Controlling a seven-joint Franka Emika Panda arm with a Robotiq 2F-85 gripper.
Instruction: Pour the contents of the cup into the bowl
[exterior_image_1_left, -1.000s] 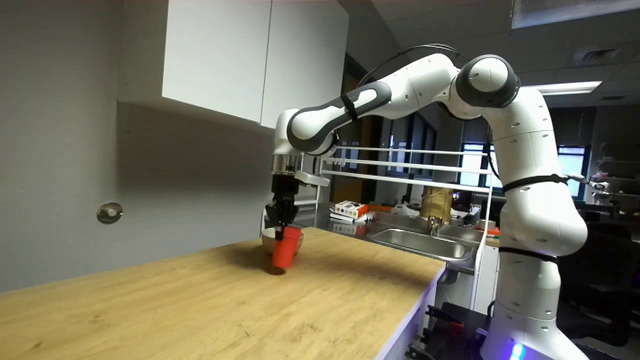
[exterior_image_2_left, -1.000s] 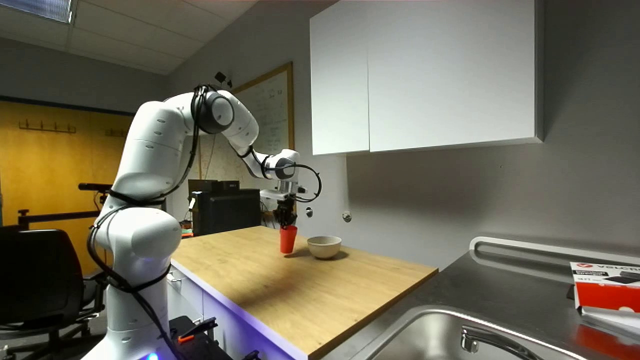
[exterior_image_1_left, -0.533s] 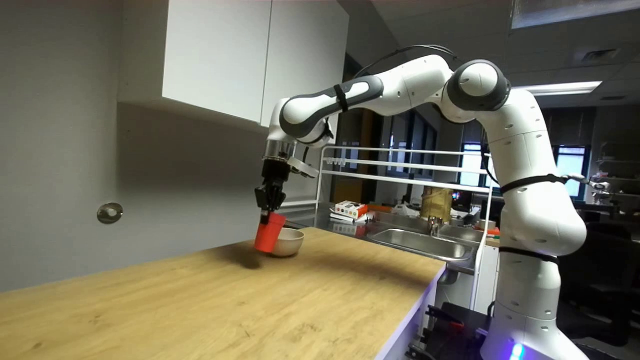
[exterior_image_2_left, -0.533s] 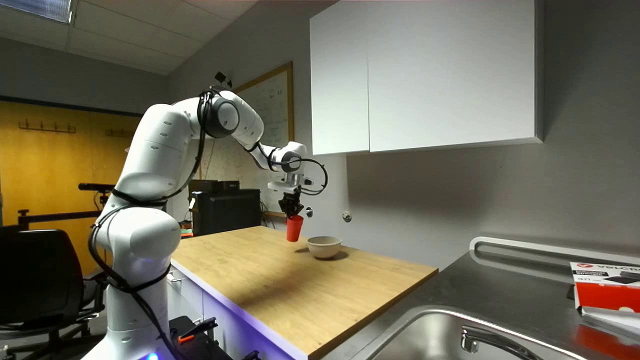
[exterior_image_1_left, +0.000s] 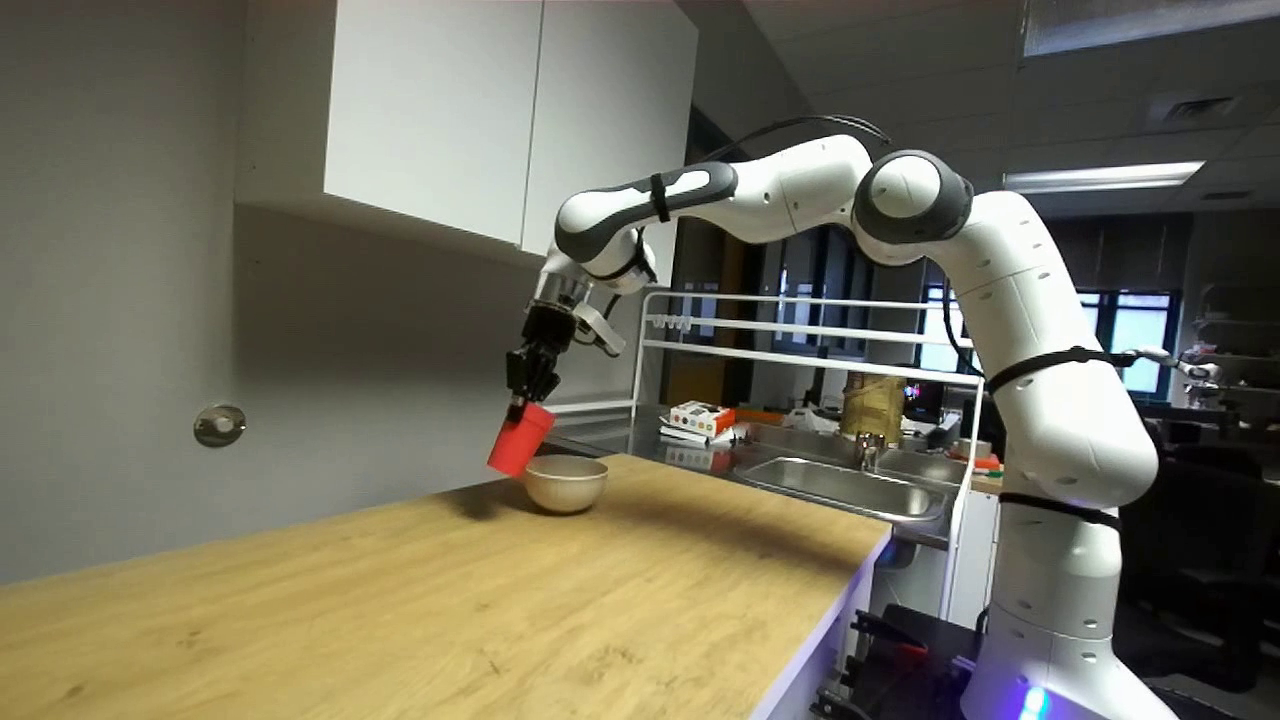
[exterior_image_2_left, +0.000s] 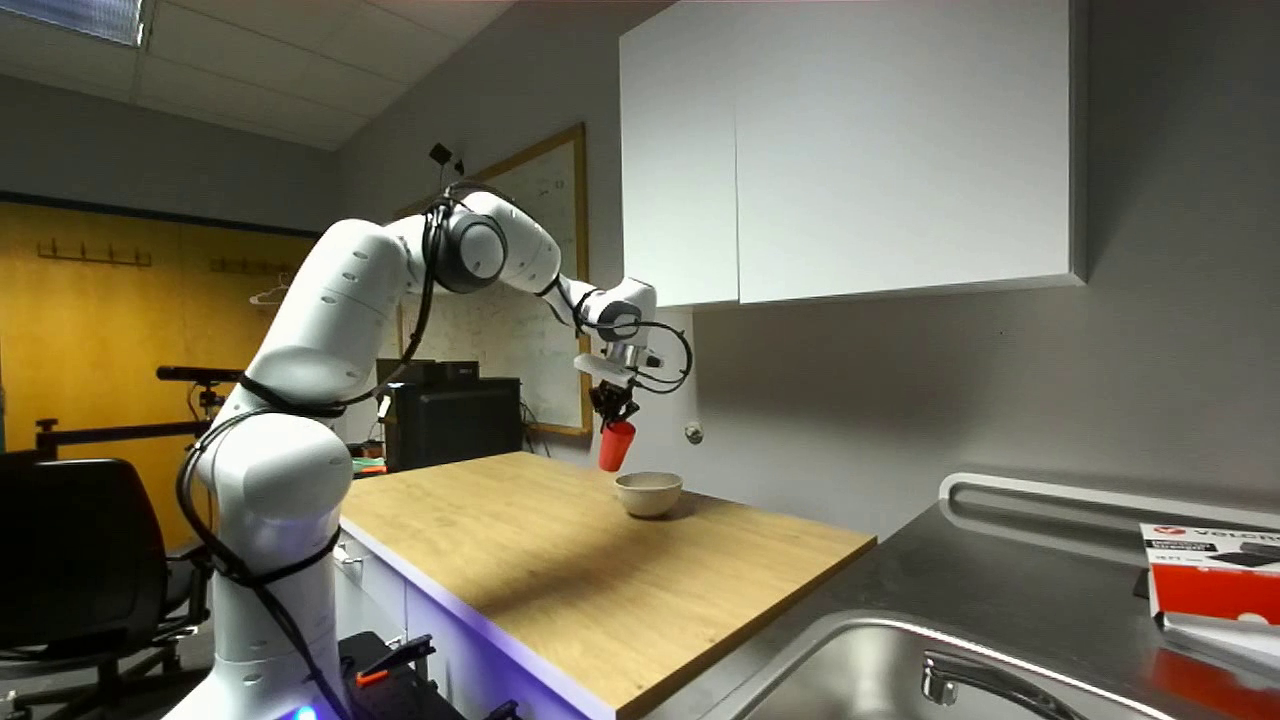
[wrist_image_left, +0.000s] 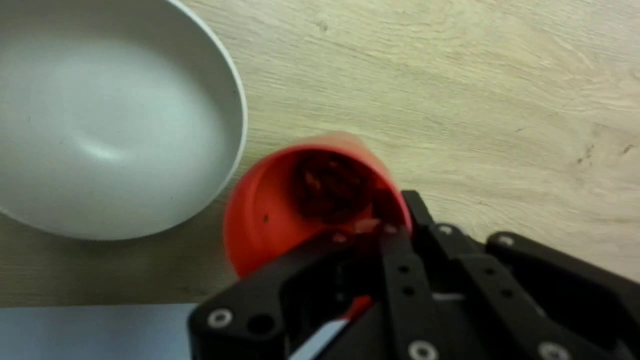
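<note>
The red-orange cup (exterior_image_1_left: 521, 440) is in my gripper (exterior_image_1_left: 517, 408), above the counter and beside the bowl (exterior_image_1_left: 565, 487). In an exterior view the cup (exterior_image_2_left: 616, 446) hangs under the gripper (exterior_image_2_left: 612, 420), a little above and left of the off-white bowl (exterior_image_2_left: 649, 496). It is tilted, its mouth leaning to the bowl's side. In the wrist view the gripper (wrist_image_left: 401, 212) is shut on the wall of the cup (wrist_image_left: 265, 220), one finger inside, one outside. Dark bits (wrist_image_left: 332, 187) lie deep in the cup. The bowl (wrist_image_left: 120, 120) shows a bare inside at left.
The wooden counter (exterior_image_1_left: 400, 620) carries the bowl near the wall. White wall cabinets (exterior_image_2_left: 850, 150) hang above it. A metal sink (exterior_image_2_left: 880, 670) and a red-and-white box (exterior_image_2_left: 1215, 575) are beyond the counter's end. A white rack (exterior_image_1_left: 810, 360) stands by the sink.
My gripper has lifted the cup higher and carried it closer to the bowl, toward the wall. The cup has tilted further. The bowl has not moved.
</note>
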